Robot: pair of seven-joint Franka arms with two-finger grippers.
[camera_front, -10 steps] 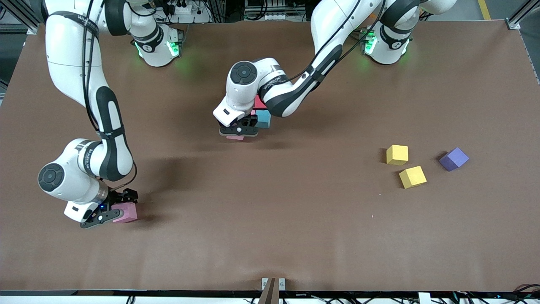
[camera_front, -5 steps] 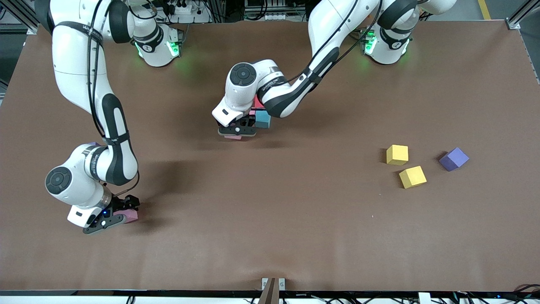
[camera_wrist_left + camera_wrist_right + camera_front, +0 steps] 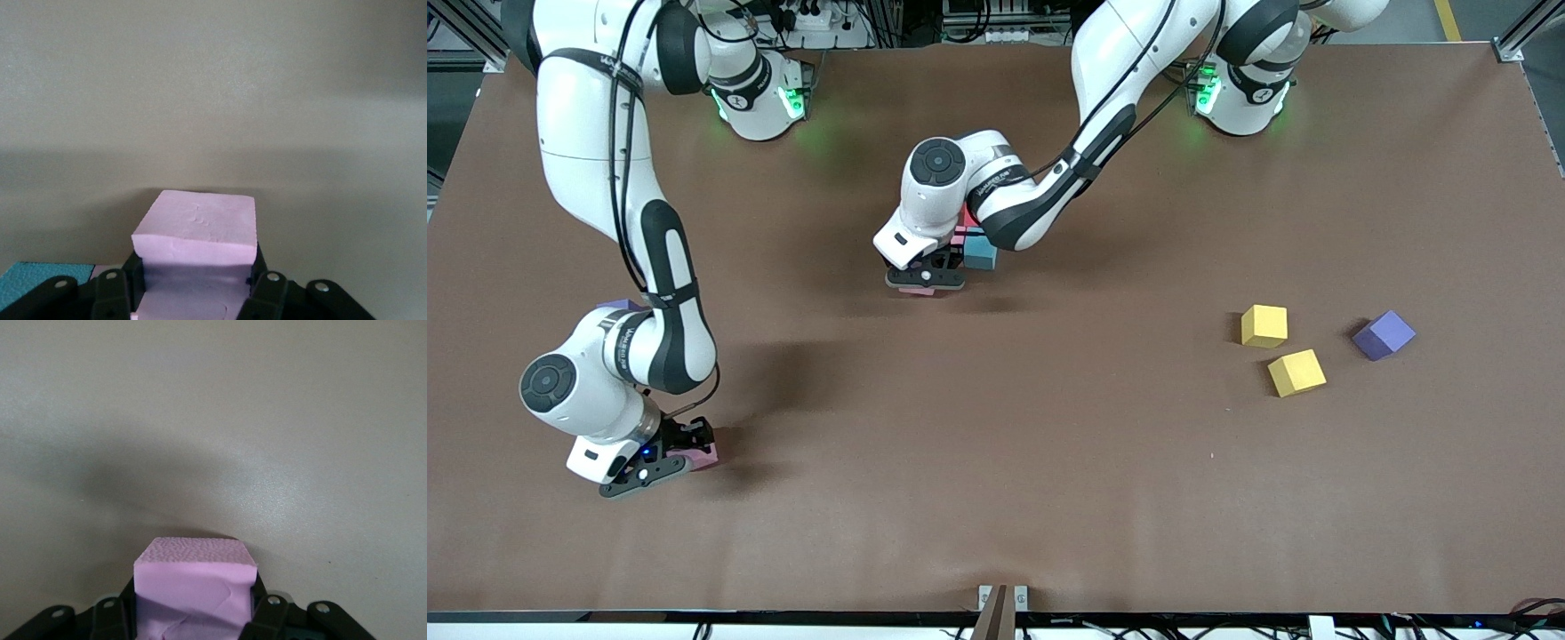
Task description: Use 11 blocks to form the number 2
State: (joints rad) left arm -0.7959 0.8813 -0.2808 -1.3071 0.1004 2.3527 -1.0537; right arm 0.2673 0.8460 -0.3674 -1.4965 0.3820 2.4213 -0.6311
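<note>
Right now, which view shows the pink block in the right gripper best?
Right wrist view: the pink block fills the space between the right gripper's fingers. In the front view only its edge shows past the gripper. The left wrist view shows another pink block.

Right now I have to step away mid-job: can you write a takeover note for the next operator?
Left tool: shut on a pink block, low at the cluster in the table's middle, where a light blue block and a red block show under the arm.
Right tool: shut on another pink block at the table, toward the right arm's end.
Loose toward the left arm's end: two yellow blocks and a purple cube.
Done: only a few blocks grouped; the arm hides the rest.
Left: place both pink blocks, then build out the remaining rows of the 2.
</note>
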